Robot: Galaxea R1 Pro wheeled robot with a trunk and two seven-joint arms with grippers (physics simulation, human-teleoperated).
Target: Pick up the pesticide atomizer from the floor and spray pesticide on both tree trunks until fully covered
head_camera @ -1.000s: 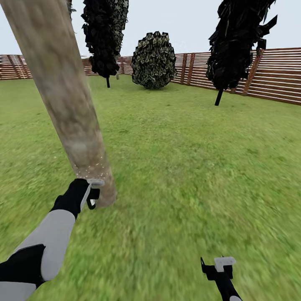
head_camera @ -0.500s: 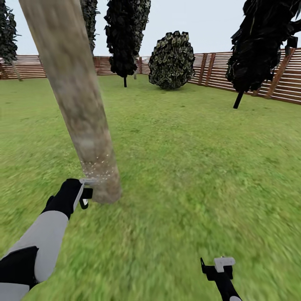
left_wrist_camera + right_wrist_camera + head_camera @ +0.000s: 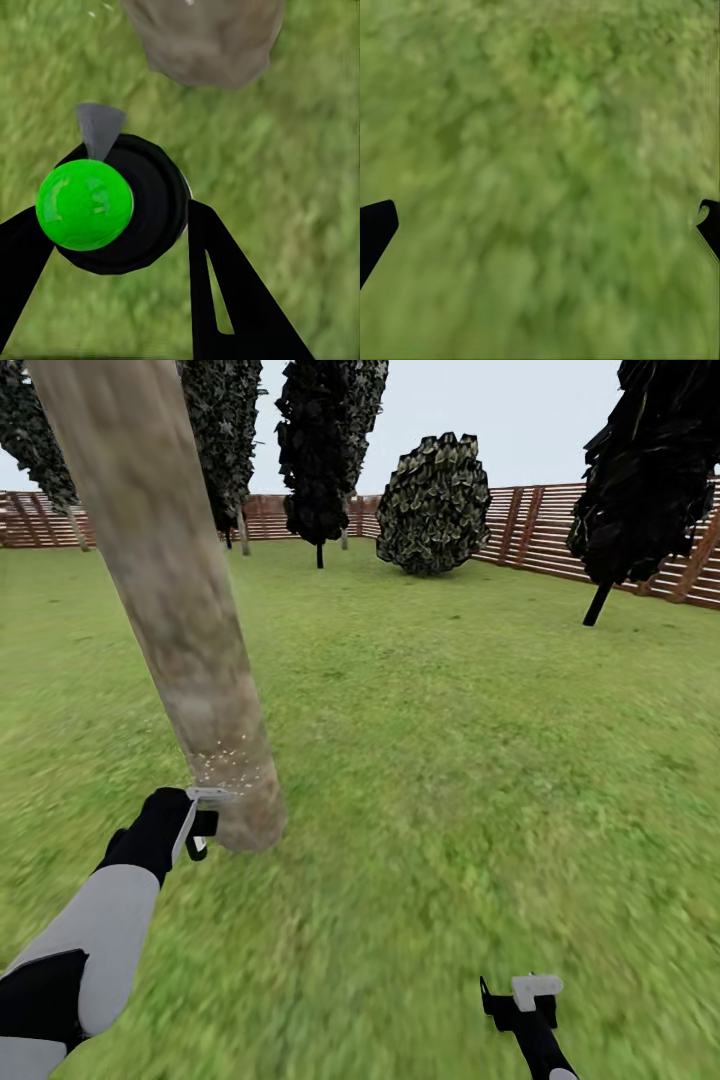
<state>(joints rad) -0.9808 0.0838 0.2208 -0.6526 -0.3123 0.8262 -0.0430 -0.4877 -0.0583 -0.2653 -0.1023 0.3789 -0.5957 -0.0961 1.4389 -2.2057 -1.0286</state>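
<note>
the pesticide atomizer (image 3: 105,206), green cap and black body, sits clamped between the left gripper (image 3: 203,822) fingers, just beside the tree trunk (image 3: 190,650) base. pale spray flecks dot the trunk's low part as before; the view has swung, so coverage probably stays low. the right gripper (image 3: 520,1000) hangs spread over the grass (image 3: 450,760), well apart from the trunk.

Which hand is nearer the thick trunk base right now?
Left. The left hand, gripping the atomizer, sits right beside the tree trunk at its base. The right hand hangs open over grass, well off to the trunk's right.
</note>
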